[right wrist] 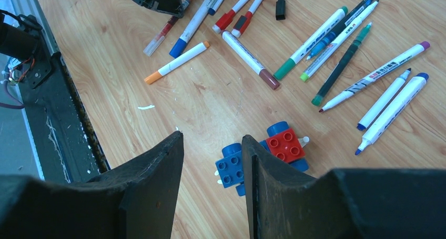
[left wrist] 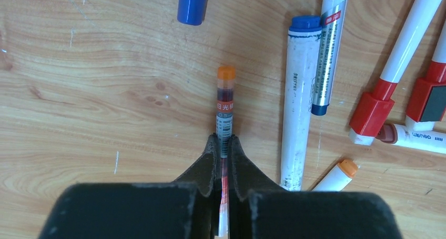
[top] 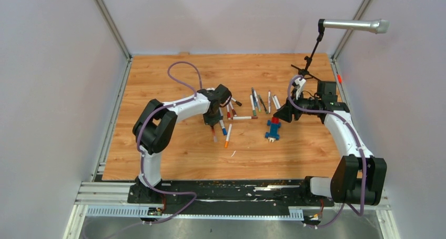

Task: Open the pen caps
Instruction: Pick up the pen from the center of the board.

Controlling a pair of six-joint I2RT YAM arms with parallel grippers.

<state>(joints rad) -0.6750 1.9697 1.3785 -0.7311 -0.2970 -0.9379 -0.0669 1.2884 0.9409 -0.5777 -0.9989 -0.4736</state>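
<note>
Left of the blue-and-red plastic brick block, the left claw clamps a slim clear red-ink pen, its small orange plastic cap fitted on. The right claw hovers just beside that block, partly open and empty.

pen rear hidden between fingers, blue cap cropped
</note>
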